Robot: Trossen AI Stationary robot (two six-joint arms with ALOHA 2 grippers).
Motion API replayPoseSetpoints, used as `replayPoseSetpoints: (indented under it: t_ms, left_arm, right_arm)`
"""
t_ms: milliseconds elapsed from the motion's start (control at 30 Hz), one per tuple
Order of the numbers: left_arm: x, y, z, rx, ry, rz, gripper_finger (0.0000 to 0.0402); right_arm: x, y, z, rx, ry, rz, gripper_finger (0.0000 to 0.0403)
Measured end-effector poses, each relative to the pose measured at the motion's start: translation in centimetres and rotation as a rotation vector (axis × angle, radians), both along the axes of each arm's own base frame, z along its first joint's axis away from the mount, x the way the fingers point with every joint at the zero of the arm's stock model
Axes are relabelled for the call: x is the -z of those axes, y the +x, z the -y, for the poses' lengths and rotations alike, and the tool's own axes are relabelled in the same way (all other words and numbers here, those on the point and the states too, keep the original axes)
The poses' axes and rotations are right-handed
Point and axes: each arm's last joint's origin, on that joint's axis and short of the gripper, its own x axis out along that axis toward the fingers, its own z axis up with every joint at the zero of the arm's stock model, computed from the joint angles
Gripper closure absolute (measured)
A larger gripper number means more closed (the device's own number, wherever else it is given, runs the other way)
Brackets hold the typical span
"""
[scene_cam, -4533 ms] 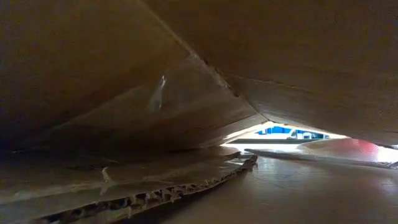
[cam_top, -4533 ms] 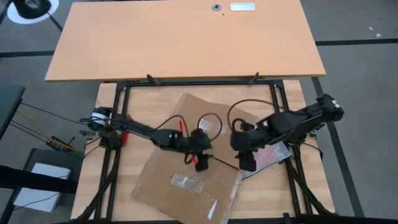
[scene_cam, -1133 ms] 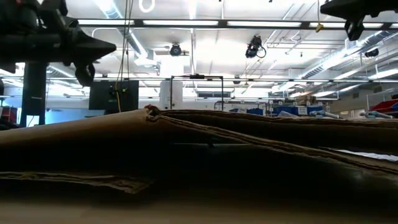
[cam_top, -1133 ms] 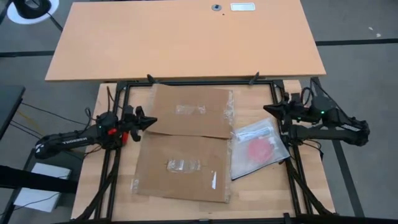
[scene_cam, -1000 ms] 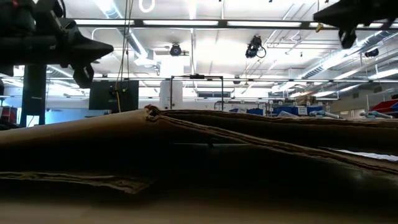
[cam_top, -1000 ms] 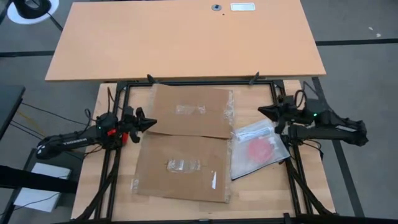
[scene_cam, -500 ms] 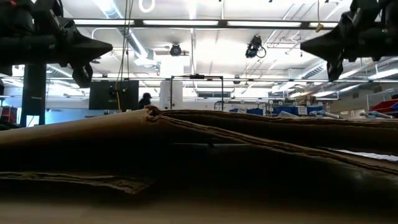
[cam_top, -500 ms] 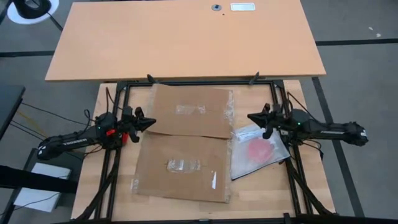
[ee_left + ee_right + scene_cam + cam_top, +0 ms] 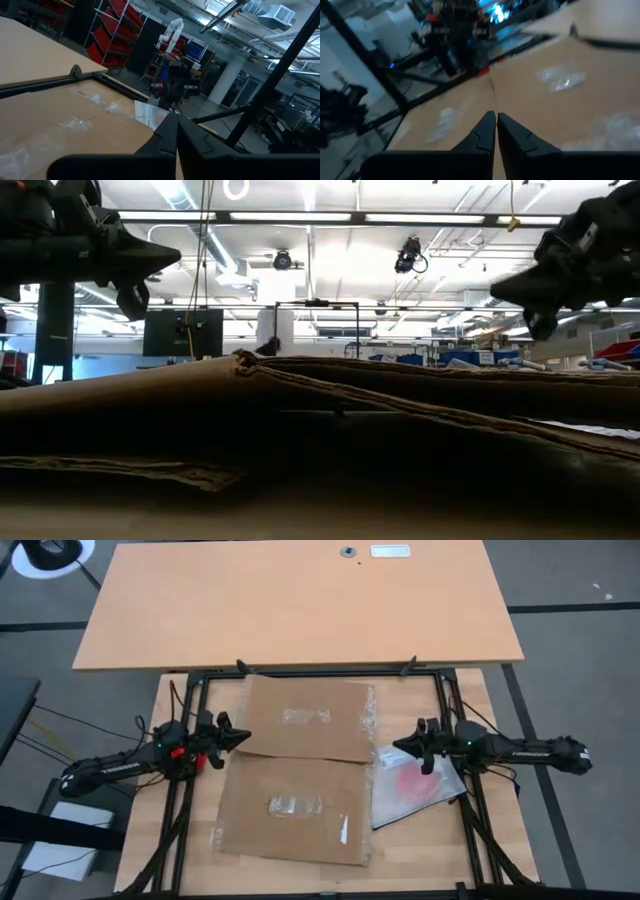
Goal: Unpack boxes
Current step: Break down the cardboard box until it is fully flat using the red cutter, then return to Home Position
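Note:
The brown cardboard box (image 9: 300,765) lies flattened mid-table, with clear tape strips on its panels; it fills the lower half of the low view (image 9: 300,410). My left gripper (image 9: 245,737) hovers shut and level over the box's left edge, well above it (image 9: 170,252), touching nothing. My right gripper (image 9: 397,746) is shut too, pointing level toward the box from the right, above the far corner of a clear plastic bag (image 9: 415,780) holding a red item. In both wrist views the fingertips (image 9: 175,116) (image 9: 496,116) meet, with cardboard beyond them.
A black frame rail (image 9: 320,673) runs round the work table. A larger bare desk (image 9: 300,600) stands past its far edge. The plastic bag lies on the table right of the box, partly under my right arm.
My right gripper has come down and moved toward the table's far side, tipping to level, and now hangs over the bag's far corner, still shut. The box has moved and now lies straight.

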Motion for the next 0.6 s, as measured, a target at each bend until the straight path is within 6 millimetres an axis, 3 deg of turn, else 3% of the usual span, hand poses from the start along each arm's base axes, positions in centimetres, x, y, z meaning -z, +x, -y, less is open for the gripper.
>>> replayPoseSetpoints:
  t_ms: [100,600]
  left_arm:
    - [0.01,0.0,0.0,0.0,0.0,0.0,0.0389]
    - [0.01,0.0,0.0,0.0,0.0,0.0,0.0387]
  right_arm:
    - [0.86,-0.07,-0.12,-0.033,0.049,-0.085,0.0379]
    - [0.92,-0.02,-0.14,-0.042,0.062,-0.091,0.038]
